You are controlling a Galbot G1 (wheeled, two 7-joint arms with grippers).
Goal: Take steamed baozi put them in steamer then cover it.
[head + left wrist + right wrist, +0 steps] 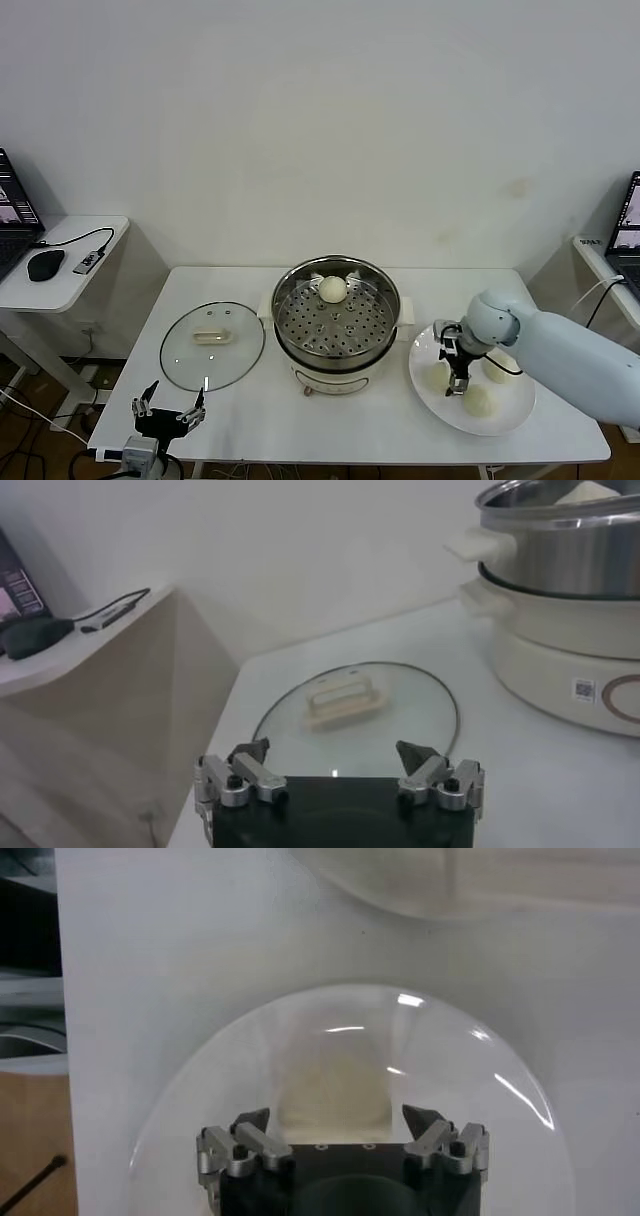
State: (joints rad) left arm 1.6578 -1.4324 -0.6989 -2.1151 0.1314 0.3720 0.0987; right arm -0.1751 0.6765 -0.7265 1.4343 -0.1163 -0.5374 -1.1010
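The head view looks forward and down from high, taking in the whole white counter [250, 420]. The left wrist view sits low behind the left hand [340, 765], facing across the round clear glass cover [355, 720] toward the shiny steel steamer [565, 540], both shared with the head view. The right wrist view looks straight down, close over a white round plate [480, 1108].

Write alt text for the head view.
The right gripper reaches down among three baozi on a white plate. One bun sits in the open steamer; the cover lies left of it, near the idle left gripper.
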